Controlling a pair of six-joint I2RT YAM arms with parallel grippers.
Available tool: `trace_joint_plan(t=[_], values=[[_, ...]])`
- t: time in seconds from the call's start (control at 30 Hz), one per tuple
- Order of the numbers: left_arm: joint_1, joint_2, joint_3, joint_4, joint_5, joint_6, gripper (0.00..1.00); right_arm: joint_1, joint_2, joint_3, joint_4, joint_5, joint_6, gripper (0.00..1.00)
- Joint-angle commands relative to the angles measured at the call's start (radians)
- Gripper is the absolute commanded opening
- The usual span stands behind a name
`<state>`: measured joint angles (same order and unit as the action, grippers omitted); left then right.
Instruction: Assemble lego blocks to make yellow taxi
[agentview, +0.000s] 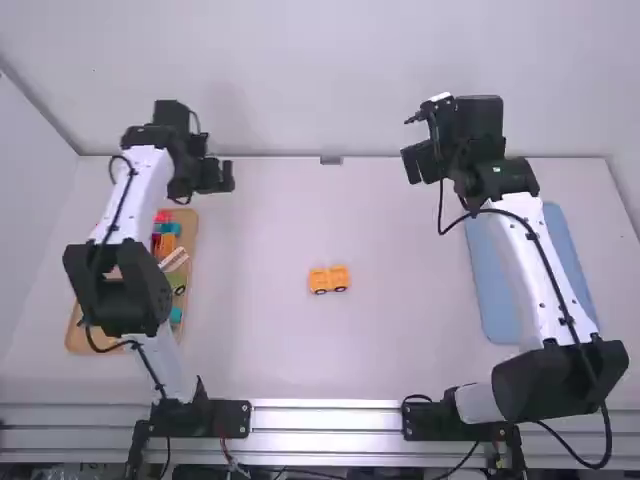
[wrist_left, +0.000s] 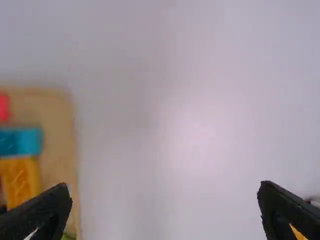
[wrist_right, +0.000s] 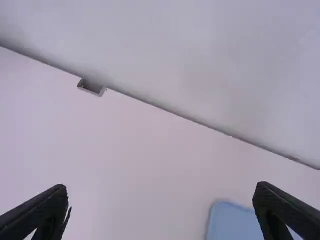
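Assembly looks barely begun, or paused between placements: with twelve o'clock at the far edge of the tabletop (agentview: 260, 350), a small yellow-orange wheeled piece (agentview: 320, 280) sits near the clock's centre, wheels down. It has two raised sections with a notch between; whether they are one block or two cannot be told. It is probably the taxi's base, so the next move likely calls for a body block from the supply, lined up over it and pressed straight down.

The left claw (wrist_left: 165, 185) is at about half past ten, fingers spread wide with nothing between them. The right claw (wrist_right: 160, 185), around one o'clock, is likewise wide apart and empty.

At nine o'clock lies a shallow wooden tray (agentview: 191, 236), partly hidden by the left arm. It carries a red block (agentview: 163, 216), a teal block (agentview: 170, 228), an orange block (agentview: 167, 243) — a likely candidate — a whitish piece (agentview: 174, 260) and a green piece (agentview: 177, 282). A flat blue mat or tray (agentview: 495, 290) lies towards three o'clock.
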<state>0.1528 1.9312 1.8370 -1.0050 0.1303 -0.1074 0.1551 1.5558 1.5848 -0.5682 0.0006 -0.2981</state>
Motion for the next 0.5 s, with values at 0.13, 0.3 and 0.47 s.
trace_joint_plan(t=[0.13,0.3,0.47], values=[[0.24,-0.021,-0.027,-0.074,0.0,-0.442,0.99,0.002,0.008,0.037,0.019,-0.003,0.002,0.98],[0.374,-0.021,-0.058,-0.111,-0.002,-0.676,0.99,0.002,0.008,0.037,0.022,-0.003,0.002,0.98],[0.496,-0.021,-0.092,-0.241,-0.103,-1.094,0.99,0.002,0.008,0.037,0.022,-0.001,0.001,0.98]])
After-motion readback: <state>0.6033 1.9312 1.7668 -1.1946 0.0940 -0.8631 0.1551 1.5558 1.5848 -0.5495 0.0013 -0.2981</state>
